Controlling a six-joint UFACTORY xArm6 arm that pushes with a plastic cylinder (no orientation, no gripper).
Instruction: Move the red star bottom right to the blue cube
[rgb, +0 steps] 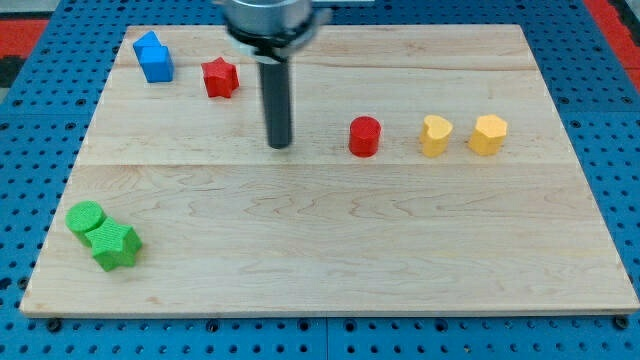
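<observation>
The red star (219, 77) sits just right of the blue cube (154, 57) near the desk's (330, 250) top left, not below-right yet; the tip (279, 146), having no fingers and holding nothing, stands apart to the star's lower right.

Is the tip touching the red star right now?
Apart. The camera view shows bare wood between my tip and the red star, which lies toward the view's upper left of it.

Pale wood-grain board (330, 230), matt blocks
</observation>
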